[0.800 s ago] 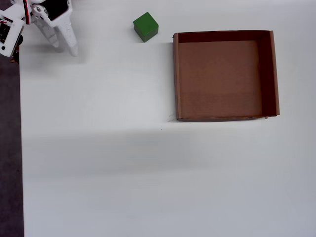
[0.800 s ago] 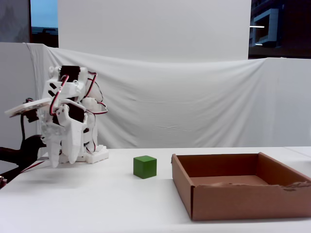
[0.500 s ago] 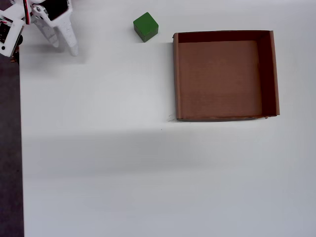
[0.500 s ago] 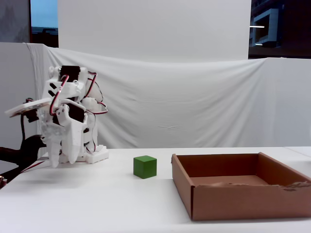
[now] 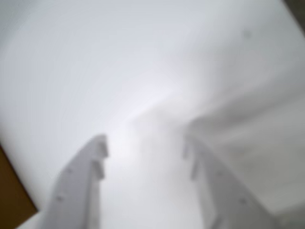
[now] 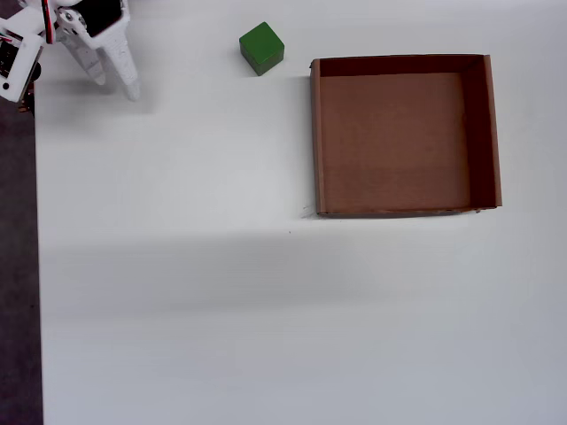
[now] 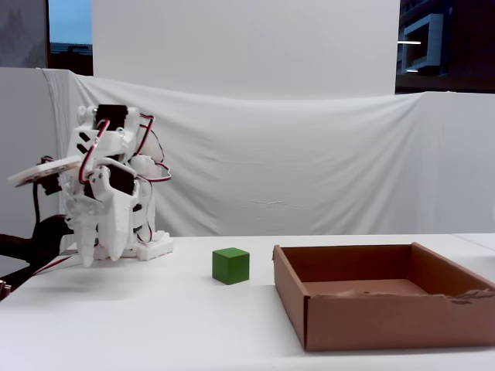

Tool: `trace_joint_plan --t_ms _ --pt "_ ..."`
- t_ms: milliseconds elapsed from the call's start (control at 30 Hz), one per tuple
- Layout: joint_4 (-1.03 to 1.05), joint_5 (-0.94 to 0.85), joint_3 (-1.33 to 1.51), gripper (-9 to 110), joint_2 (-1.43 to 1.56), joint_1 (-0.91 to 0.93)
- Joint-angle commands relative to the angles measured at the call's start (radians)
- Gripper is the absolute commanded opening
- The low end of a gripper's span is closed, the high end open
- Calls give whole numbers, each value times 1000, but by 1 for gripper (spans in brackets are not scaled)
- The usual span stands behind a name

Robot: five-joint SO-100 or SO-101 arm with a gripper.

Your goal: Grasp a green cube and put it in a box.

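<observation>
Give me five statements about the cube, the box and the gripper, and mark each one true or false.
1. The green cube sits on the table outside the box. True.
2. The box already holds the cube. False: the box is empty.
3. The gripper is shut on the cube. False: the wrist view shows it open and empty, well away from the cube.
4. In the overhead view the cube lies between the gripper and the box. True.
5. The box has a closed lid. False: it is open on top.
</observation>
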Motion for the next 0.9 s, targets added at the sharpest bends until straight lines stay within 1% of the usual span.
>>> trace_joint_plan --t_ms 0,167,200,233,400,667,767,867 --pt "0 3 -6 21 3 0" --pt "0 3 -6 21 3 0" --pt "2 3 -6 24 3 -3" --pt "2 3 -6 26 3 -18" --pt "-5 3 -8 26 3 -100" --pt "-81 3 -21 26 2 -224" --pt "-55 3 -95 26 -43 -239" --pt "-14 40 -245 26 -190 -262"
